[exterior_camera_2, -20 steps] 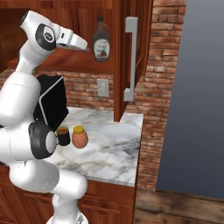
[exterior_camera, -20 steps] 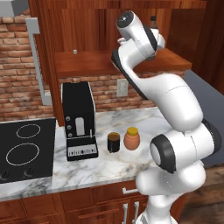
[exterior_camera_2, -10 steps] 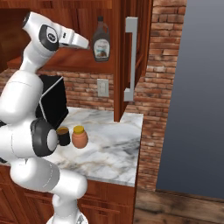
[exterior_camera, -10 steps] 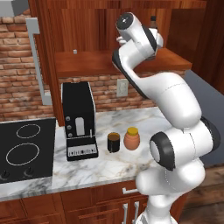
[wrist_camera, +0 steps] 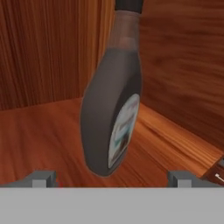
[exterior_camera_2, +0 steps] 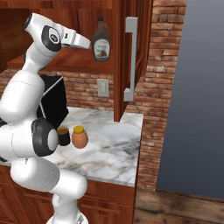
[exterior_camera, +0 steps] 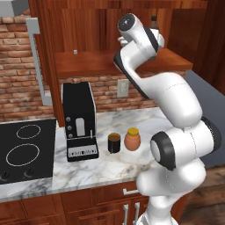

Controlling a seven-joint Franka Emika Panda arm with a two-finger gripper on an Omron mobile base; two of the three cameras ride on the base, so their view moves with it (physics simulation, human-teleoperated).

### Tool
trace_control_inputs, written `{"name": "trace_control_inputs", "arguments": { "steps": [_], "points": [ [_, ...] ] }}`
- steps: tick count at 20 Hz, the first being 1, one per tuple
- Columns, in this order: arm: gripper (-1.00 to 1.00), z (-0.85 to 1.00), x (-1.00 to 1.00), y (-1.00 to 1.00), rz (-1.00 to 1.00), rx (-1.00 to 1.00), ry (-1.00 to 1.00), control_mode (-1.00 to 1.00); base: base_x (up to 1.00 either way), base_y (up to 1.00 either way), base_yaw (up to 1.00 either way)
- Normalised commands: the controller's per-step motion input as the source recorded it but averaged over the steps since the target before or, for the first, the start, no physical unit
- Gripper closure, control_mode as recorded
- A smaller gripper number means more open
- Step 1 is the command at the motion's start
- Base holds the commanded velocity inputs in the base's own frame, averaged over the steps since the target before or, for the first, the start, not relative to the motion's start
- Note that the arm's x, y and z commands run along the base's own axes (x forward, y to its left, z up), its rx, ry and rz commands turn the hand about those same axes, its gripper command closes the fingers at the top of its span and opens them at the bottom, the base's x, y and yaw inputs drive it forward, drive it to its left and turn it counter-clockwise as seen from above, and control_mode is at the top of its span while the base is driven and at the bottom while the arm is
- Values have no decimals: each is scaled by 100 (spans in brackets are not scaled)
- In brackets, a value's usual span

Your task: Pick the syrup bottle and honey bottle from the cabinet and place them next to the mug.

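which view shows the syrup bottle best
The hand view: the syrup bottle looms close on the cabinet shelf, label visible. The right base view shows it small; the left base view shows just its cap above the arm.

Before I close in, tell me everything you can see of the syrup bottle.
The syrup bottle is tall and dark brown, with a wide flattened body narrowing to a slim neck and a black cap. A pale label with a dark picture sits on one face. It looks like smooth plastic. It stands upright on the wooden shelf of the cabinet, near the open front. The open gripper points at it, fingers to either side, not touching.
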Motion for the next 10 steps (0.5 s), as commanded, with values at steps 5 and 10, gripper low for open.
{"name": "trace_control_inputs", "arguments": {
  "steps": [5, 10],
  "points": [
    [-100, 0, 23, -13, 0, 0, 0, -100, 0, 0, 0],
    [-100, 0, 26, 0, 0, 0, 0, -100, 0, 0, 0]
  ]
}}
